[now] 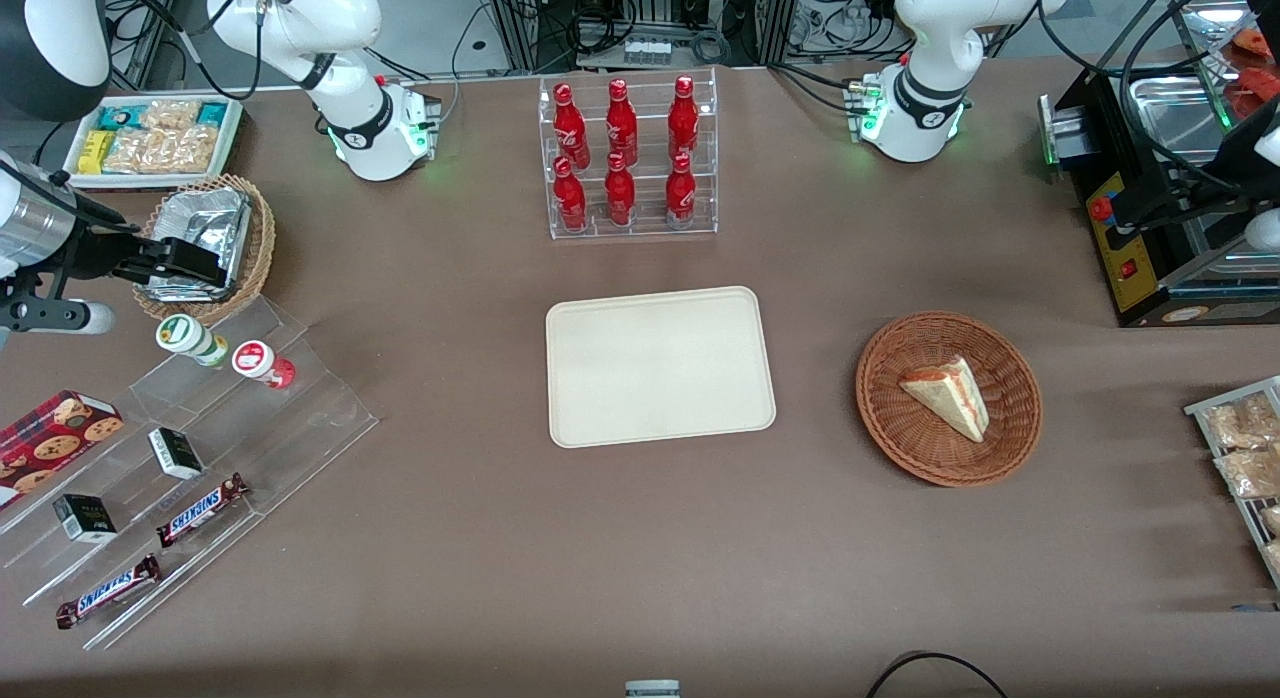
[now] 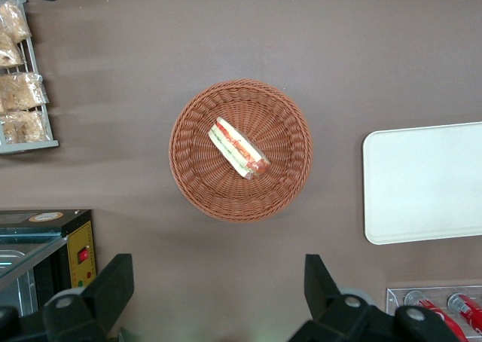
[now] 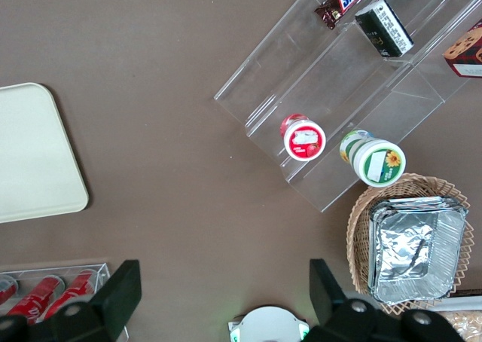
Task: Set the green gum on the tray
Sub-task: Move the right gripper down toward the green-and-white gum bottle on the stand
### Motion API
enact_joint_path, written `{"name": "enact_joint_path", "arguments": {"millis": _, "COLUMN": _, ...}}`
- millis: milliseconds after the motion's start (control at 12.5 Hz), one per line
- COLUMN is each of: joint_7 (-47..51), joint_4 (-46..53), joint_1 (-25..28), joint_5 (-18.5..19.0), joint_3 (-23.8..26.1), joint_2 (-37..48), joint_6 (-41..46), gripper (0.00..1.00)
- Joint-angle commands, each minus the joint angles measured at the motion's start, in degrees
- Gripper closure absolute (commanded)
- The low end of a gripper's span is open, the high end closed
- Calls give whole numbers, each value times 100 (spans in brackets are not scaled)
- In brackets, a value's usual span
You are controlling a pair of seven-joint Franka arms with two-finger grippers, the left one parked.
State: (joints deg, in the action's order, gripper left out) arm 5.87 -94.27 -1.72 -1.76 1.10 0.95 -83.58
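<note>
- Green gum (image 1: pixel 188 338) stood on the clear stepped rack (image 1: pixel 240 418), a small white bottle with a green-rimmed lid, just beside the red-lidded bottle (image 1: pixel 263 364).
- Gripper (image 1: pixel 205 266) hung spread and empty above the foil-filled basket (image 1: pixel 262 240), near the gum.
- Tray (image 1: pixel 660 366) lay bare mid-table, well apart.

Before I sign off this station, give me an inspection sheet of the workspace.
Surface: brown table, tidy.
Job's things: small white green-lidded gum bottle on the clear acrylic stepped shelf; flat cream rectangular tray bare.
Clutter: red-lidded gum bottle, Snickers bars, foil pans in a wicker basket, red bottles in a clear rack, sandwich wedge in a round wicker basket.
Grippers: right arm's gripper open, over the foil pans.
Cables: black cable at the table edge.
Surroundings: black machine.
</note>
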Motion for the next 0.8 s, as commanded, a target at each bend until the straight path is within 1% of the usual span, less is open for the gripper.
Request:
{"name": "enact_joint_path", "arguments": {"millis": 0, "joint_7": 90, "joint_4": 93, "joint_1": 23, "joint_5": -97, "joint_3": -48, "joint_2": 10, "joint_6": 35, "gripper": 1}}
{"name": "enact_joint_path", "arguments": {"millis": 400, "joint_7": 46, "joint_4": 31, "joint_1": -3, "joint_5": -114, "joint_3": -48, "joint_2": -25, "joint_6": -8, "gripper": 1}}
{"name": "enact_joint_path", "arguments": {"millis": 480, "joint_7": -102, "joint_4": -12, "joint_1": -29, "joint_5": -62, "joint_3": -66, "joint_2": -51, "joint_6": -96, "gripper": 1}}
{"name": "enact_joint_path", "arguments": {"millis": 720, "joint_7": -1409, "joint_4": -574, "joint_1": -109, "joint_5": -44, "joint_3": -486, "joint_2": 2, "joint_6": -815, "gripper": 0}}
